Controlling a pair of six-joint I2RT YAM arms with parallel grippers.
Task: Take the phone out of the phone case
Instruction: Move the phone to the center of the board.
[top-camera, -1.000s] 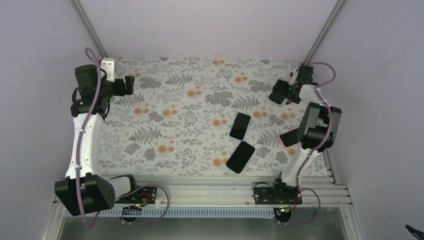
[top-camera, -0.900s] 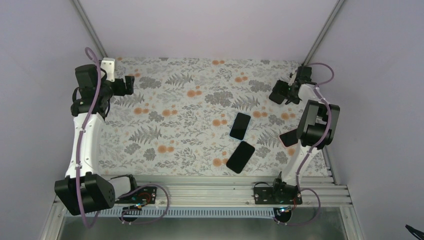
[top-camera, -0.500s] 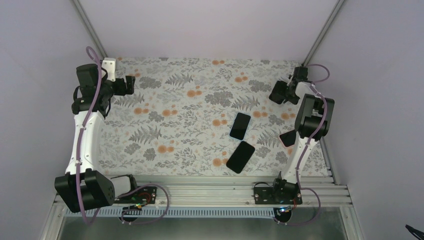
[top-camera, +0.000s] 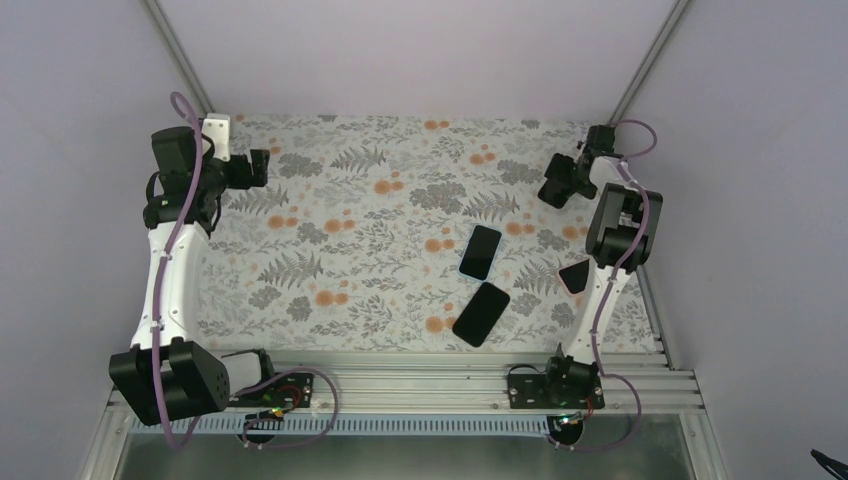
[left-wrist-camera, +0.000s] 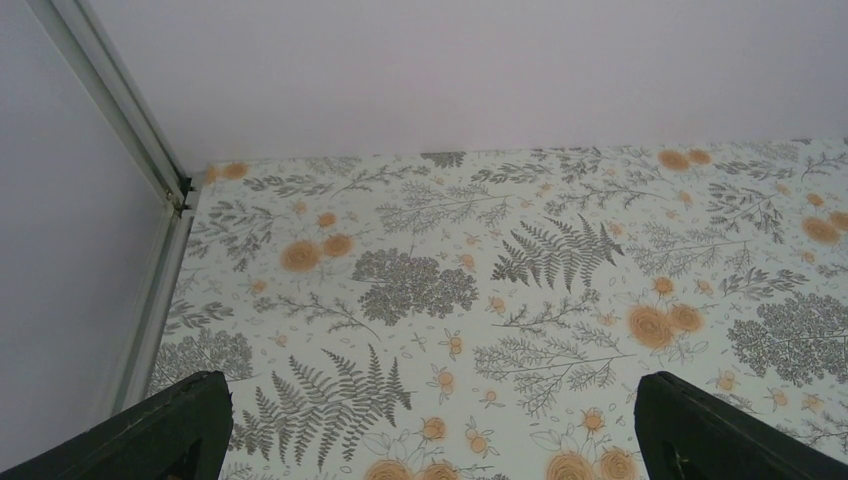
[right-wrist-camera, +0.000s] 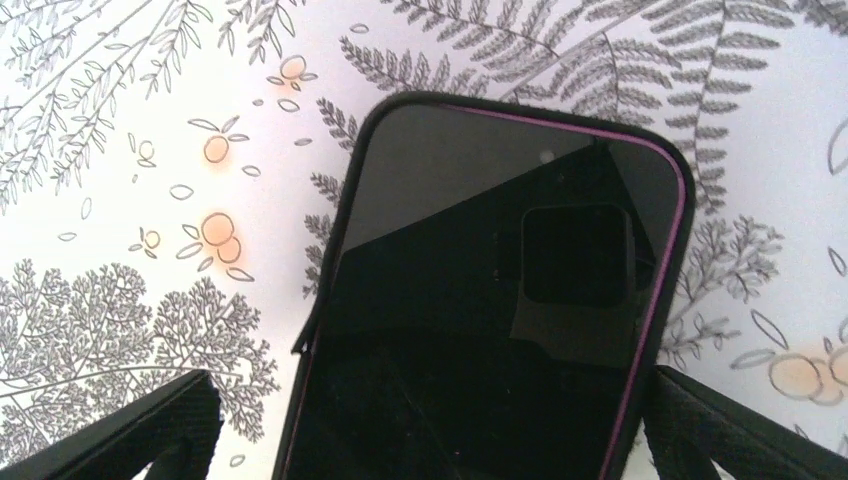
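In the right wrist view a black phone (right-wrist-camera: 480, 300) lies screen up on the floral table, inside a black phone case (right-wrist-camera: 668, 300) with a purple inner rim. The case's left edge stands slightly off the phone. My right gripper (right-wrist-camera: 430, 400) is open and straddles the phone. Its left finger stays apart from the phone and its right finger sits close to the case edge. From the top, the right gripper (top-camera: 557, 185) is at the far right. I cannot tell which dark shape there is this phone. My left gripper (left-wrist-camera: 432, 400) (top-camera: 258, 165) hangs open and empty at the far left.
Two black slabs lie mid-table: one with a pale rim (top-camera: 480, 251), one all black (top-camera: 481, 313). A dark piece (top-camera: 573, 276) shows half hidden beside the right arm (top-camera: 622, 230). Walls and corner posts (left-wrist-camera: 110, 100) close the table's far corners.
The right arm's big elbow block has shifted toward the far wall and a little left, while its gripper has moved down and sideways. The left arm and the slabs stay put.
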